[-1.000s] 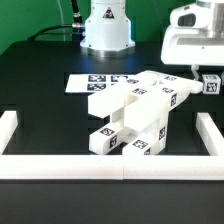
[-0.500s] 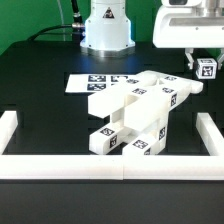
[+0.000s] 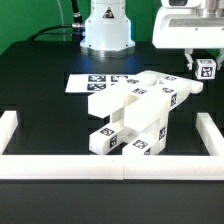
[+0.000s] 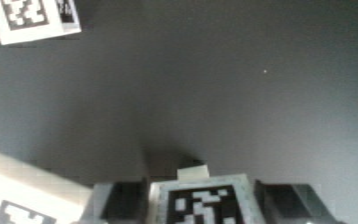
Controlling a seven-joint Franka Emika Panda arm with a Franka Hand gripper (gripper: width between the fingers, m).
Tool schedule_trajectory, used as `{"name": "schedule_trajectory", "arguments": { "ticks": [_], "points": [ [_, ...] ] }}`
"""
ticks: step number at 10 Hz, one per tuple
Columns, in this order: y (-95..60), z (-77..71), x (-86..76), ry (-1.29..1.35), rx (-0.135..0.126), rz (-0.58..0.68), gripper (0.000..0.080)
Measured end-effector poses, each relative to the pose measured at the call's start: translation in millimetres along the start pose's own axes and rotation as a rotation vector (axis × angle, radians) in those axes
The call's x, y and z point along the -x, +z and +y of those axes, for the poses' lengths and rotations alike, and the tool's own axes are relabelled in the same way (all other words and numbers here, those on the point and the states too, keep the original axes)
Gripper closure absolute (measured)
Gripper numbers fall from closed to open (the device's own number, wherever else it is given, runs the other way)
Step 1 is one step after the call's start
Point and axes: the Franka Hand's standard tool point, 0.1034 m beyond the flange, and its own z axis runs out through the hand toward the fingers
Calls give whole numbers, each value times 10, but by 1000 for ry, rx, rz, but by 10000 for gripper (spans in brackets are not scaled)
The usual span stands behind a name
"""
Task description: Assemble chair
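The partly built chair [image 3: 135, 115] is a cluster of white blocky parts with black-and-white tags in the middle of the black table. My gripper [image 3: 206, 68] is at the exterior view's right, above and apart from the chair. It is shut on a small white tagged post [image 3: 207, 69] and holds it in the air. In the wrist view the post's tag [image 4: 204, 205] sits between the two dark fingers [image 4: 119, 204]. A corner of a white chair part [image 4: 12, 200] shows in that view.
The marker board [image 3: 90, 83] lies flat behind the chair. White border rails run along the front [image 3: 110, 165], the exterior view's left [image 3: 8, 125] and right [image 3: 210, 130]. The robot base [image 3: 105, 25] stands at the back.
The gripper has risen with the small post from one second ago and moved slightly to the exterior view's left. Since half a second ago it has moved only slightly.
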Motion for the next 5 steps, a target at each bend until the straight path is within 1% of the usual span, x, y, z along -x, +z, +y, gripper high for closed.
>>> {"name": "schedule_trajectory", "arguments": {
  "ticks": [1, 2, 3, 5],
  "points": [
    [-145, 143, -227, -41, -5, 11, 515],
    [-183, 248, -359, -52, -4, 12, 515],
    [-193, 280, -389, -47, -3, -6, 515],
    [-177, 250, -373, -51, -4, -1, 515]
  ]
}}
